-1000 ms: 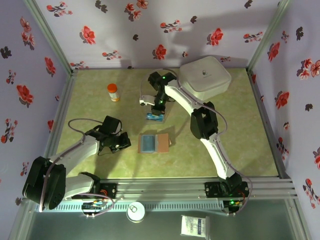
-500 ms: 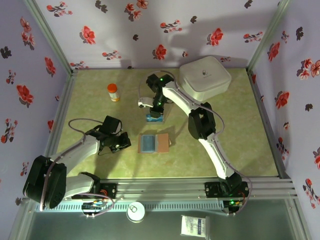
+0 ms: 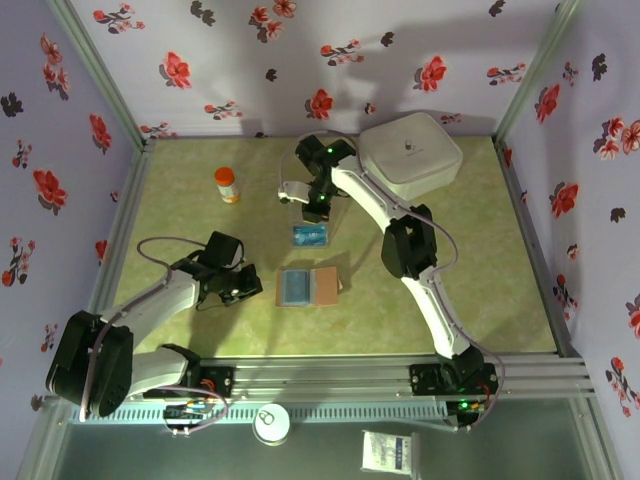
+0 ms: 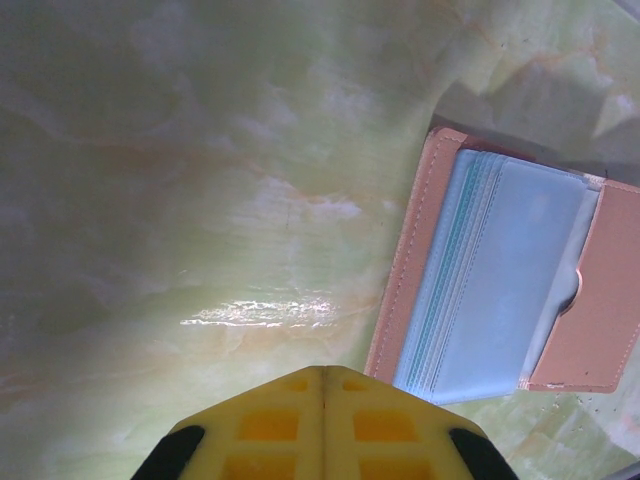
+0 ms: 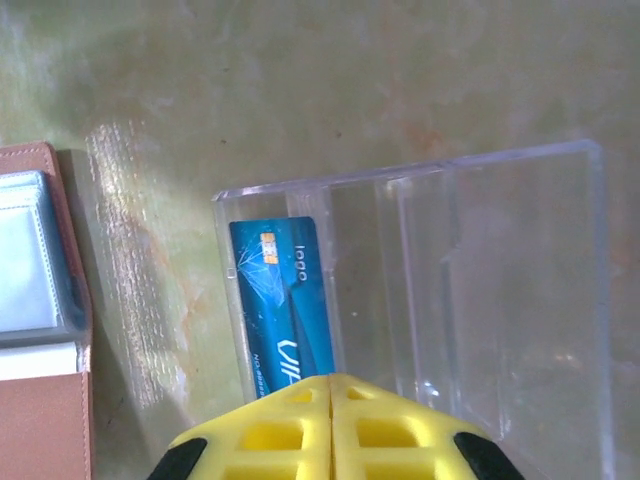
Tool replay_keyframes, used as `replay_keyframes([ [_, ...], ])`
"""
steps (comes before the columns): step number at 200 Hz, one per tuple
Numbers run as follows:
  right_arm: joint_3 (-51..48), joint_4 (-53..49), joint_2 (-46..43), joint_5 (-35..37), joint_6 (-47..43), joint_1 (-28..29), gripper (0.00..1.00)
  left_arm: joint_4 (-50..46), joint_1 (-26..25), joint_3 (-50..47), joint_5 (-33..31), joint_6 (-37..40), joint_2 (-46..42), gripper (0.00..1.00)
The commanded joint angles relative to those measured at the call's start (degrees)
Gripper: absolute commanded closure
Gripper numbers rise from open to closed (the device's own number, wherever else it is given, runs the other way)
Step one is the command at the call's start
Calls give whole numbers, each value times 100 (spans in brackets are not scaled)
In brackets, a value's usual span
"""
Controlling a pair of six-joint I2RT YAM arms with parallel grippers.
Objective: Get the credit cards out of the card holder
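- Right gripper (image 5: pixel 330 382) first: in the right wrist view its two yellow fingers are pressed flat together at the bottom centre, with nothing between them.
- Just past those tips lies a blue credit card (image 5: pixel 283 300), chip end towards the top of the frame. Its lower end slips out of sight behind the fingers.
- That card sits in the leftmost compartment of a clear plastic tray (image 5: pixel 500 280), which runs off to the right.
- From the top camera, the right gripper (image 3: pixel 316 208) hangs just above the tray, upper centre of the frame.
- Left gripper (image 4: pixel 322 374): also closed tight and empty, low on the green marbled tabletop (image 4: pixel 200 180).
- To its right lies the brown leather-like card holder (image 4: pixel 600 320), spread open with the blue-grey sleeves up. The thin teal edges along the left side may be cards, but that is hard to call.
- Further out, in the top view: a small orange bottle (image 3: pixel 227 184) at upper left and a big white rounded box (image 3: pixel 410 152) at upper right.
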Motion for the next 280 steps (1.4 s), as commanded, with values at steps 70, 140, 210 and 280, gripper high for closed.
replay_keyframes([
  [70,-541,397,-121,120,176,-19,100,125,49,64,170,50,124,100],
  [140,-637,390,-103,27,196,-11,100,125,49,39,188,46,107,100],
  [210,-813,818,-683,112,770,-4,97,176,40,56,238,26,66,100],
  [280,-3357,2965,-2529,277,3060,147,90,510,-111,105,369,-135,134,100],
])
